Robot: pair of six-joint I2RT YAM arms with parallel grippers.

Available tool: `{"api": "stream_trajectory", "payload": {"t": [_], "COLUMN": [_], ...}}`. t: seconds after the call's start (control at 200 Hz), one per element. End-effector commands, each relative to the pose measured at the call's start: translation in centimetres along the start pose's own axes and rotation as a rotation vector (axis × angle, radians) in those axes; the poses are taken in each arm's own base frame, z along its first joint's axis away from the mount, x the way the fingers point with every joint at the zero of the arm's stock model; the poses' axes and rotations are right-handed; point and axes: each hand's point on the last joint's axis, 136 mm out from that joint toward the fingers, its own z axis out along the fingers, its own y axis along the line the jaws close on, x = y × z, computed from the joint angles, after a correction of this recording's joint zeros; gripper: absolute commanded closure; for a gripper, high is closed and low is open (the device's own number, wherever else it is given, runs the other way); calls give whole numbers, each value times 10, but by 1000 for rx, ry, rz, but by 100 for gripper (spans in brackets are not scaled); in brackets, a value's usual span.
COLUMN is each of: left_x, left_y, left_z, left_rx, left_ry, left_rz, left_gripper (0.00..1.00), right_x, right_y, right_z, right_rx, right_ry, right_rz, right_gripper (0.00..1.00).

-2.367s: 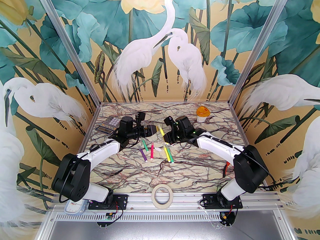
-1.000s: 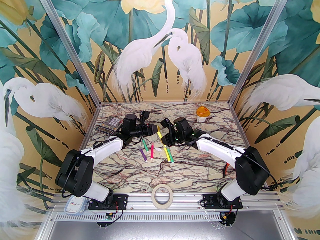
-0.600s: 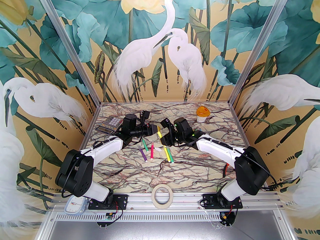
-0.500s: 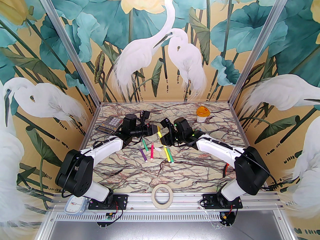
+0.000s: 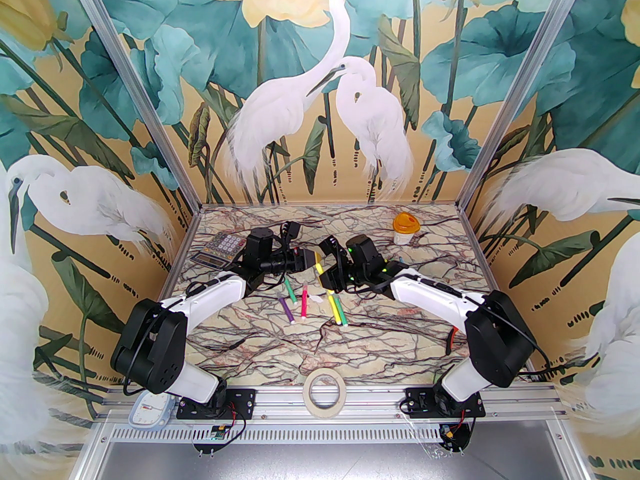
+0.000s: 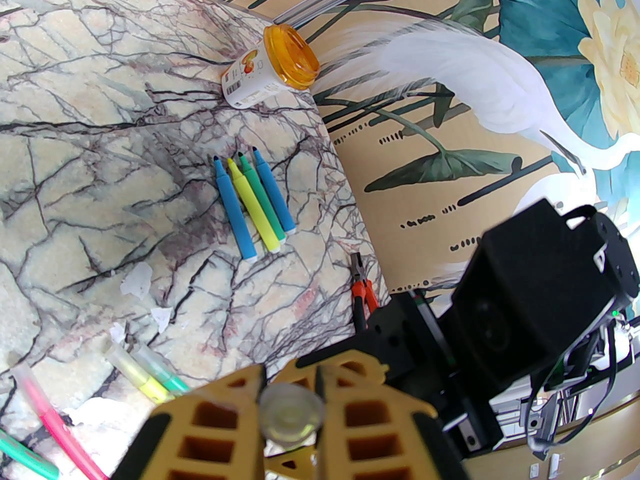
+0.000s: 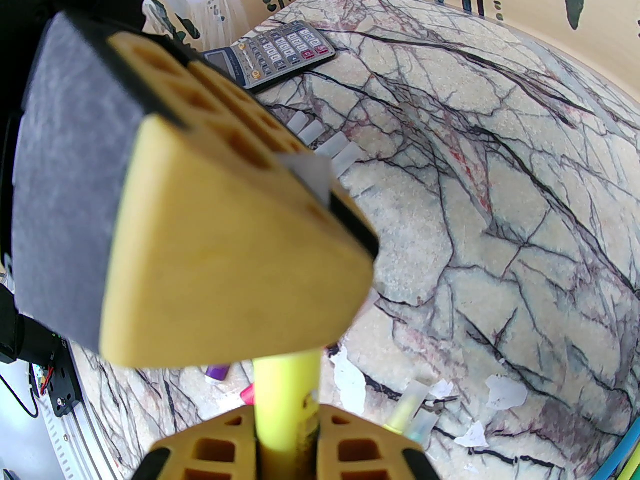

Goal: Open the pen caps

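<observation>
**Yellow pen braced between both grippers for the cap pull**

Top external view: above the marble table [image 5: 400, 328], the left gripper [image 5: 311, 258] and the right gripper [image 5: 326, 280] meet on one yellow pen [image 5: 320, 269]. Capped pens [image 5: 300, 304] lie just nearer the bases. A calculator [image 5: 222, 250] sits far left and an orange-lidded jar [image 5: 405, 228] far right.

Left wrist view: the left gripper [image 6: 291, 393] has its jaws closed on the clear cap [image 6: 291, 418], seen end-on. Four uncapped pens [image 6: 255, 205] lie side by side beyond it, near red-handled pliers [image 6: 362, 293].

Right wrist view: the right gripper [image 7: 287, 433] clamps the yellow pen's body [image 7: 287, 383]. The cap end runs up into the left gripper's fingers [image 7: 215, 248]. Loose caps [image 7: 325, 140] lie in a row by the calculator [image 7: 280, 53].

The step in hand looks like the pull itself. Next, the grippers should draw apart straight along the pen's axis, both grips staying firm.
</observation>
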Motion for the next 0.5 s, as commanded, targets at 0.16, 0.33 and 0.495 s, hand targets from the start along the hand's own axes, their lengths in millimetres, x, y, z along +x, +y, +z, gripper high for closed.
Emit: {"api": "stream_trajectory", "payload": {"t": [0.16, 0.33, 0.495], "left_x": [-23, -39, -51], "left_y": [-2, 7, 14], "left_z": [-1, -7, -12], "left_rx": [-58, -69, -67], "left_ry": [-51, -96, -132], "left_rz": [-3, -91, -127], "left_gripper": [100, 100, 100], "right_x": [32, 58, 67], "right_y": [3, 3, 1], "right_z": [-9, -16, -22], "right_rx": [-2, -4, 1], "right_ry": [43, 60, 36], "right_rz": [-17, -13, -4], "right_gripper": [100, 100, 100]}}
